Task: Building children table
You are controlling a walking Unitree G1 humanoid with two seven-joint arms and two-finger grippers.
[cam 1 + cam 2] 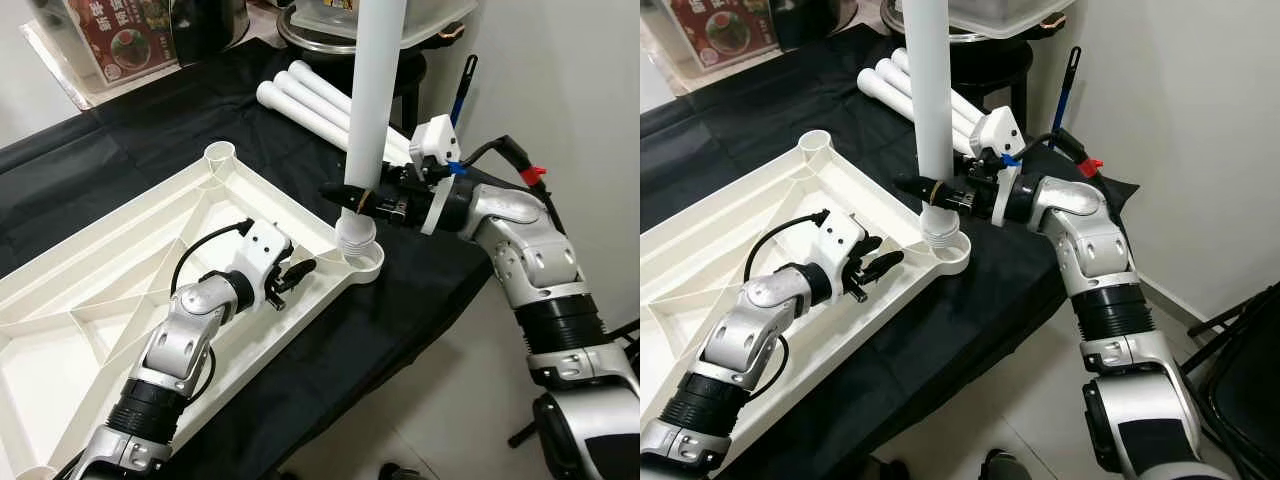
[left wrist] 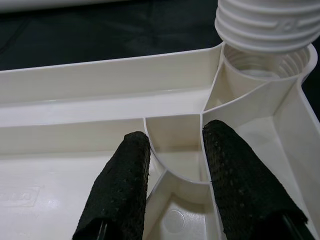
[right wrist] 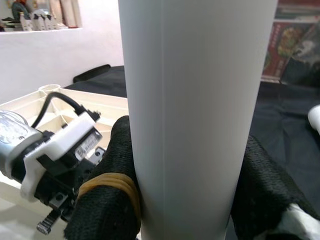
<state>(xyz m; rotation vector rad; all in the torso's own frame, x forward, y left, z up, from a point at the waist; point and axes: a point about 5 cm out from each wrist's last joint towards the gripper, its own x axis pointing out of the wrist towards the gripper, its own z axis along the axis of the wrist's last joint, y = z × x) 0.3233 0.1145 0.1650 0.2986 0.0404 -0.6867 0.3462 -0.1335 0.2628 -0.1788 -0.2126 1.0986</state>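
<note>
Fitting first leg (image 1: 372, 95): right gripper (image 1: 352, 196) clamped on it, threaded end over corner socket (image 1: 366, 259); left gripper (image 2: 172, 187), fingers apart, straddles a tabletop (image 1: 120, 290) rib. Next: lower, twist.

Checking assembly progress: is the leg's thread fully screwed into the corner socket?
No: the leg's threaded end sits above the socket, ridges exposed.

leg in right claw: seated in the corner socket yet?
Not seated. The leg stands upright in the right claw; its threads still show above the socket.

Smooth glossy plastic leg (image 1: 372, 90); matt cloth (image 1: 150, 140)
</note>
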